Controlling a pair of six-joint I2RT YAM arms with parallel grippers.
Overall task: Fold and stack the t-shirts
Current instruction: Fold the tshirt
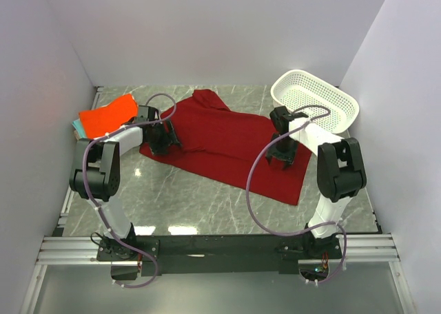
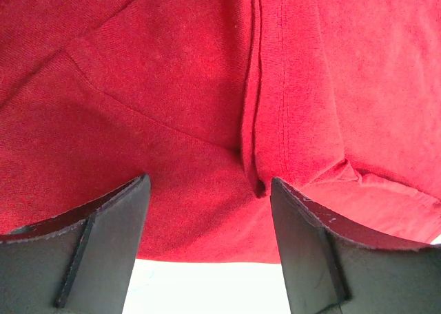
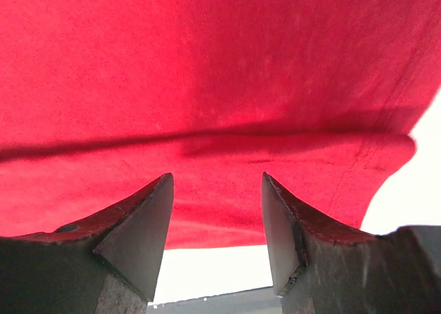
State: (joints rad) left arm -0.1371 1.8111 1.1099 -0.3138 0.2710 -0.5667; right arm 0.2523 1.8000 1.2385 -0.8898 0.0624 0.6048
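Red cloth fills both wrist views. The dark red t-shirt (image 1: 220,142) lies spread out on the grey surface (image 1: 186,204), between your two arms. Your left jaws are spread wide over a seam on its left side. Your right jaws are spread too, over its right side. The orange t-shirt (image 1: 107,114) sits far left and the white basket (image 1: 342,118) far right.

Dark crimson t-shirt (image 1: 220,145): spread mostly flat, unfolded, running diagonally from upper centre to lower right of centre; stitched seams and soft creases up close. Bright orange t-shirt (image 1: 107,114): upper left, lying atop teal one (image 1: 74,127), only its edge showing.
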